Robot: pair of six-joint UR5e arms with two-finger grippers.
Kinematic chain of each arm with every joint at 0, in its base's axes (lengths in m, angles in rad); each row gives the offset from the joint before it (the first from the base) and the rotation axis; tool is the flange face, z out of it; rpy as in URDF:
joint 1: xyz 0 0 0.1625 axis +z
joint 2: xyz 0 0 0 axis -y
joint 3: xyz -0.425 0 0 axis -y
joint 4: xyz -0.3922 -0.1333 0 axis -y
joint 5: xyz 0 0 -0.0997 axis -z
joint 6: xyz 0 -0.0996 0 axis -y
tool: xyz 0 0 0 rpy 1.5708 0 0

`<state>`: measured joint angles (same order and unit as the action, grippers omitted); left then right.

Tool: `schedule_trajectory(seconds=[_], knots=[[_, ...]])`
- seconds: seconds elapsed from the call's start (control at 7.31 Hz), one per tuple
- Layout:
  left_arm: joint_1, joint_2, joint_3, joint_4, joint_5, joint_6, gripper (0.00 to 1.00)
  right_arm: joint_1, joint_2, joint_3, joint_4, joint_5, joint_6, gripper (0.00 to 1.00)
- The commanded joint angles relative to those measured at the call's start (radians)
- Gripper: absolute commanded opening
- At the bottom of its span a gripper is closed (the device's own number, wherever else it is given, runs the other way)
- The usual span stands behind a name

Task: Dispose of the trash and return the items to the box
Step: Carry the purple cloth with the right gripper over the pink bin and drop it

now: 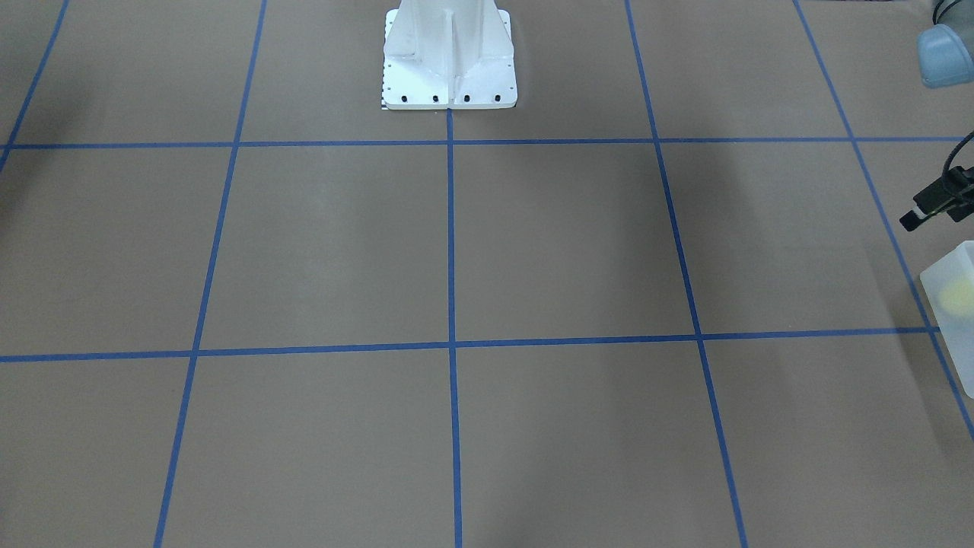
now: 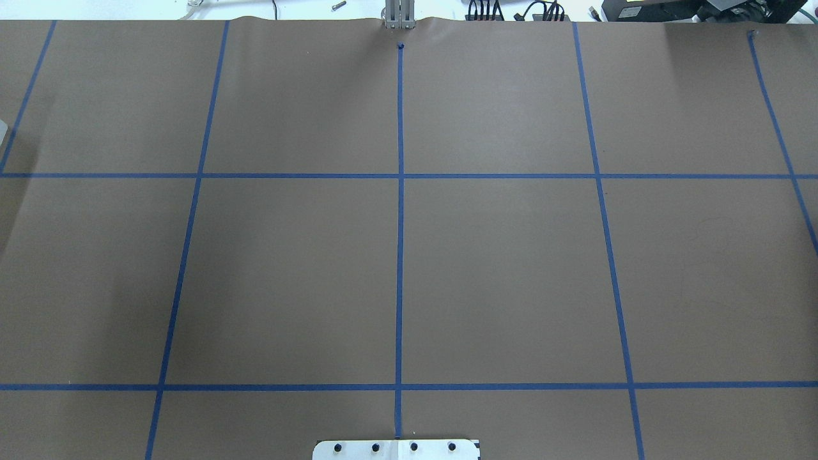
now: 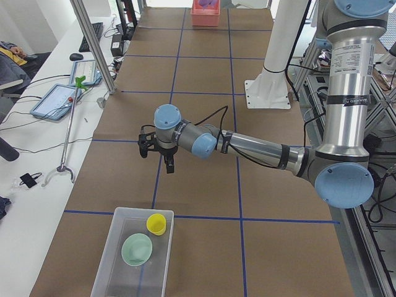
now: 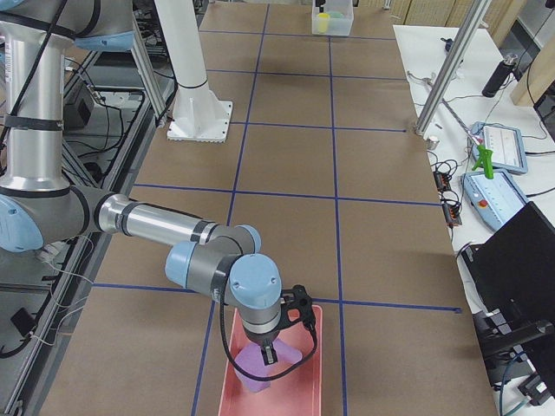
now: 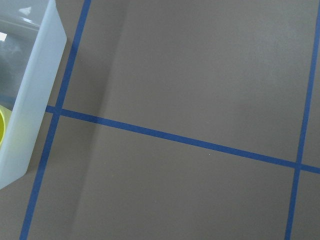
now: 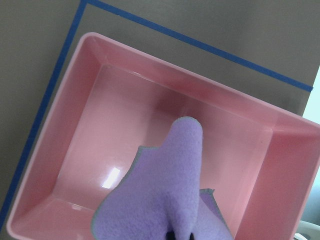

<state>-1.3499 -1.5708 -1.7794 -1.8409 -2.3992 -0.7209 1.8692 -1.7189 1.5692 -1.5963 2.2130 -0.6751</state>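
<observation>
The translucent box [image 3: 117, 260] sits at the near end of the exterior left view. The yellow cup [image 3: 156, 223] and the mint-green bowl [image 3: 137, 249] are inside it. My left gripper [image 3: 158, 158] hangs over bare table a little beyond the box; I cannot tell whether it is open. The left wrist view shows the box wall [image 5: 35, 95] and a sliver of the cup [image 5: 2, 131]. My right gripper [image 4: 269, 351] is over a pink tray [image 4: 314, 347], shut on a purple cloth [image 6: 165, 200] that hangs into the tray [image 6: 150, 55].
The white stand stands at mid table. The brown table cover carries a blue tape grid [image 2: 400, 176]. The box edge [image 1: 955, 304] and part of the left gripper [image 1: 932, 204] show at the front view's right edge. An aluminium post [image 3: 93, 46] stands at the table's side.
</observation>
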Motion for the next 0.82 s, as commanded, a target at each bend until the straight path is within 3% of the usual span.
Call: schedule_trajectory(seconds=[0.0, 0.14, 0.27, 0.41, 0.68], knots=[[0.0, 0.003, -0.003, -0.009, 0.0, -0.005, 0.97, -0.004, -0.002, -0.136, 0.146, 0.01, 0.006, 0.0], [0.0, 0.003, -0.003, -0.009, 0.0, -0.005, 0.97, -0.005, -0.002, -0.162, 0.151, 0.039, 0.008, 0.0], [-0.002, 0.005, -0.002, -0.009, 0.0, 0.001, 0.97, -0.005, -0.004, -0.175, 0.151, 0.06, 0.008, 0.1], [0.0, 0.005, 0.0, -0.009, 0.0, 0.001, 0.97, -0.007, -0.005, -0.182, 0.153, 0.065, 0.008, 0.99], [-0.002, 0.02, -0.003, -0.03, 0.0, 0.001, 0.97, -0.007, -0.004, -0.193, 0.153, 0.083, 0.008, 1.0]])
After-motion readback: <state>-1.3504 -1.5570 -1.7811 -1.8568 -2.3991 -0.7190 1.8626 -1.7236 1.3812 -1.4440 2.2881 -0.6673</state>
